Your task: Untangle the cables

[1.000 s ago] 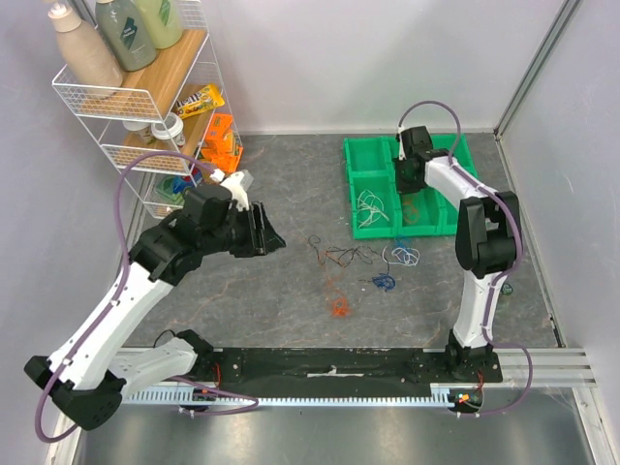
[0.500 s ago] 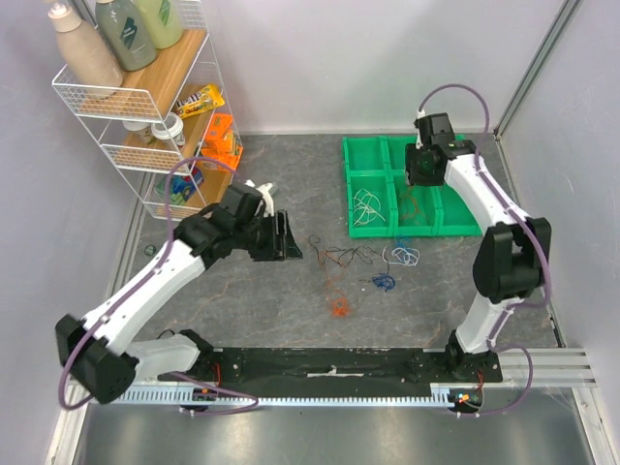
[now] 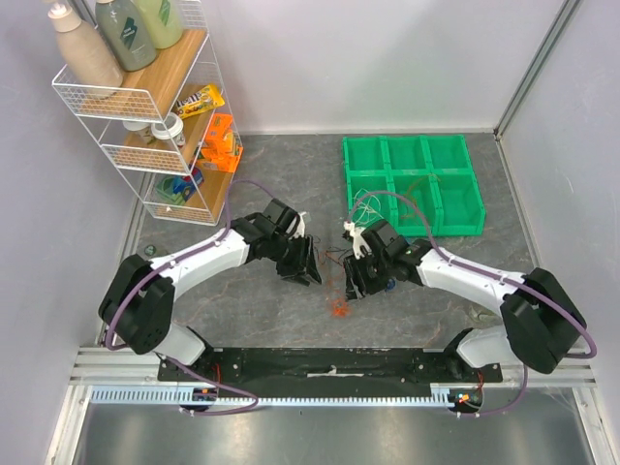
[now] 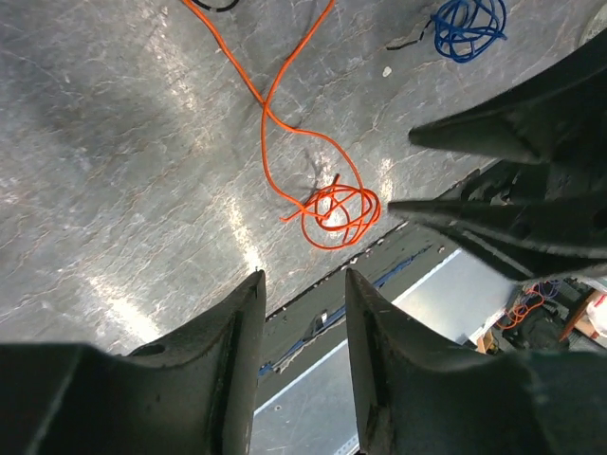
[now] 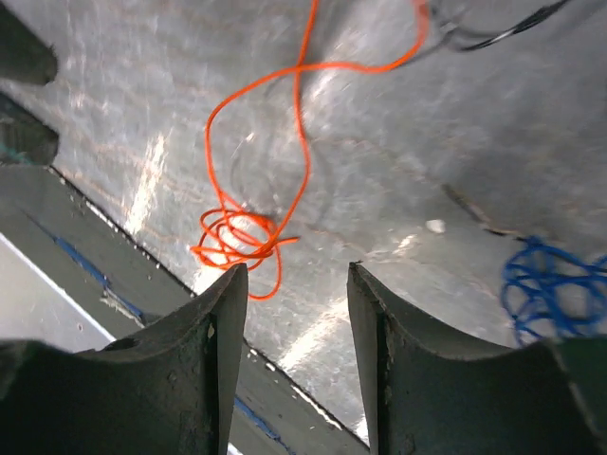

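Near the front edge of the table (image 3: 242,320), between the arms, lies the orange cable (image 4: 332,213), its tail running toward the black cable (image 5: 503,33). Jaws parted and empty, the left gripper (image 4: 303,280) and right gripper (image 5: 296,275) hover above. Best pinch the coil and draw slowly. Labels on the bottles (image 3: 126,34) seem too small to read.

Blue cable (image 5: 542,287) cropped at edge

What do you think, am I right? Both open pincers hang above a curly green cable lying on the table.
Almost: it's an orange cable, not green. Both wrist views show the left pincer and right pincer open above it on the table.
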Tool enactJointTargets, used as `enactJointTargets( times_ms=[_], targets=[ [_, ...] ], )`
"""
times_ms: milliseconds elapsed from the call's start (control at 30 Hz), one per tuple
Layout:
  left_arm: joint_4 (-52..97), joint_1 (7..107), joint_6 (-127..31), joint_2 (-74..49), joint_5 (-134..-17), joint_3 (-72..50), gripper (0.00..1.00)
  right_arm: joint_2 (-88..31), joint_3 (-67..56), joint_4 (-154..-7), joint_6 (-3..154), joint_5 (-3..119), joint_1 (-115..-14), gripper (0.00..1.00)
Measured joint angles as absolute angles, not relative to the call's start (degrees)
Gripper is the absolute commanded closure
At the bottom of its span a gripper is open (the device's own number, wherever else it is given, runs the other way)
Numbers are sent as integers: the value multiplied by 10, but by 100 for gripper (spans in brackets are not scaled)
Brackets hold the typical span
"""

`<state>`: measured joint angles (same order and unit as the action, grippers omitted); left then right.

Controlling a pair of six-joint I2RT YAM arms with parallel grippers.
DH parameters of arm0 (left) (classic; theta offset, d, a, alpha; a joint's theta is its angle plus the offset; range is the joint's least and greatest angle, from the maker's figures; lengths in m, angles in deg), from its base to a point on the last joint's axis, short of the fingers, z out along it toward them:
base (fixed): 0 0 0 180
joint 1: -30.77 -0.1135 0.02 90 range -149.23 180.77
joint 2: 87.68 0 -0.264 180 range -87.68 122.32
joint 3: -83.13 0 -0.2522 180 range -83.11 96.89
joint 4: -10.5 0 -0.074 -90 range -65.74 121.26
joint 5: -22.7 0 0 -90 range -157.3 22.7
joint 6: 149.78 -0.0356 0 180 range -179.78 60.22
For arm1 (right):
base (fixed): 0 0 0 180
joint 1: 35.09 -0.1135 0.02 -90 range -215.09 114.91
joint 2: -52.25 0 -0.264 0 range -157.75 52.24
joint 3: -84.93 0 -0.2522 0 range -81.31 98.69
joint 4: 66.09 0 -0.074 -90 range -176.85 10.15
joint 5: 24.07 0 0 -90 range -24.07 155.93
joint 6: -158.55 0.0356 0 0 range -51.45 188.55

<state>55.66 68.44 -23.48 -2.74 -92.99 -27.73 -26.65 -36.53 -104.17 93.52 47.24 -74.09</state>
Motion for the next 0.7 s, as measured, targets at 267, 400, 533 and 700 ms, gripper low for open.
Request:
enactJointTargets(
  times_ms=[267, 400, 533, 700],
  targets=[
    [493, 688, -207, 6, -988, -305, 46, -254, -412, -977, 922, 433, -772, 46],
    [453, 689, -188, 62, -1014, -311, 50, -238, -440, -963, 907, 421, -773, 46],
    [423, 698, -163, 102, -1026, -321, 57, -235, -452, -941, 898, 418, -774, 48],
    [378, 711, -136, 140, -1036, -321, 89, -235, -459, -918, 893, 426, -774, 65]
  ],
)
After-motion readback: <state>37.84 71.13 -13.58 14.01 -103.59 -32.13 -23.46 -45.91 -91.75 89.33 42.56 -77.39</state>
